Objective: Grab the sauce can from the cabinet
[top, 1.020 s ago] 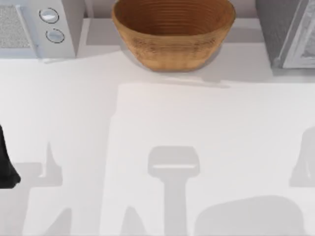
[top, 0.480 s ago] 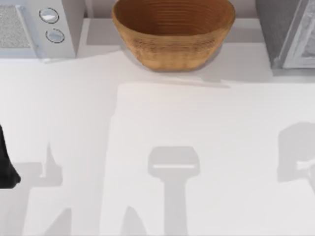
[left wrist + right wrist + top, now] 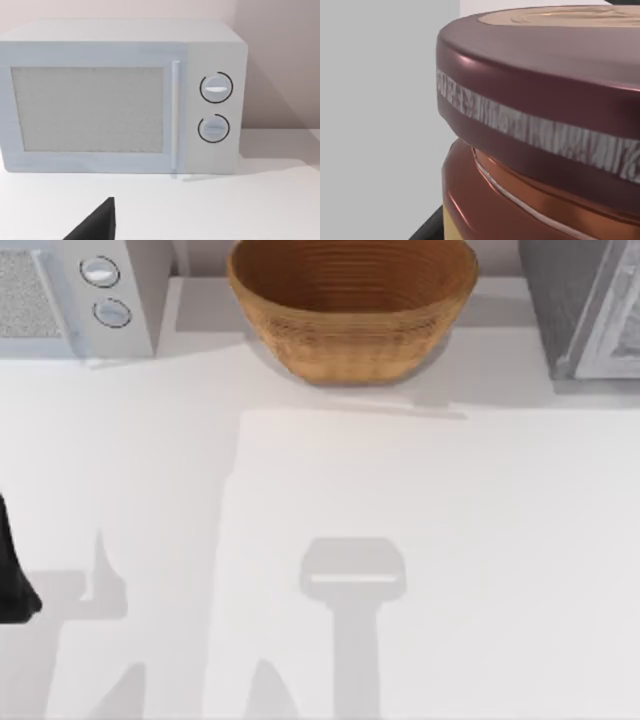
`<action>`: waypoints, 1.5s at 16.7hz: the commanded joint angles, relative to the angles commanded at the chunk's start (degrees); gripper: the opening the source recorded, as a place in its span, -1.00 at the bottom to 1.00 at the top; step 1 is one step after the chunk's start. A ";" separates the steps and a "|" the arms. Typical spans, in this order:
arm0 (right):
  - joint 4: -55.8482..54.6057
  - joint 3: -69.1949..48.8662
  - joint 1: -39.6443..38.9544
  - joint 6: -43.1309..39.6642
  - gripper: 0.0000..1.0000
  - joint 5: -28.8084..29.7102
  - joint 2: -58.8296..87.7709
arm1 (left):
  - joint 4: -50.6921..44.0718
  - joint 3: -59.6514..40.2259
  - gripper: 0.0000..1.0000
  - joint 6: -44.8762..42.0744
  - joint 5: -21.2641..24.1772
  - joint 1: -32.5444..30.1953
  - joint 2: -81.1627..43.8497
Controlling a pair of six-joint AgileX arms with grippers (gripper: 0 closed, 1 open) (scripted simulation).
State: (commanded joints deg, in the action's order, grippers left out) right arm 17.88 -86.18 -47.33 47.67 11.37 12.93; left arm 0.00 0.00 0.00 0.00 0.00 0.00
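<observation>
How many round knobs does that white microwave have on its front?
2. On the microwave, both sit to the right of the door handle, one above the other: the upper knob and the lower knob. None looks hidden.

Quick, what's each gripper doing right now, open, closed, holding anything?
Left gripper: parked at the table's left edge, state cannot be told.
Right gripper: right up against the sauce can, grip cannot be told.
</observation>
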 joint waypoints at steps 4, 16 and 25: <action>8.33 -34.76 -18.78 19.07 -1.00 4.96 6.41 | 0.00 0.00 1.00 0.00 0.00 0.00 0.00; 36.11 -144.32 -78.52 78.90 -1.00 20.74 28.82 | 0.00 0.00 1.00 0.00 0.00 0.00 0.00; 54.00 -210.16 -114.74 114.71 -1.00 30.38 43.91 | 0.00 0.00 1.00 0.00 0.00 0.00 0.00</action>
State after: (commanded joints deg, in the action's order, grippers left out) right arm 71.88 -296.34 -162.07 162.38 41.76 56.84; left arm 0.00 0.00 0.00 0.00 0.00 0.00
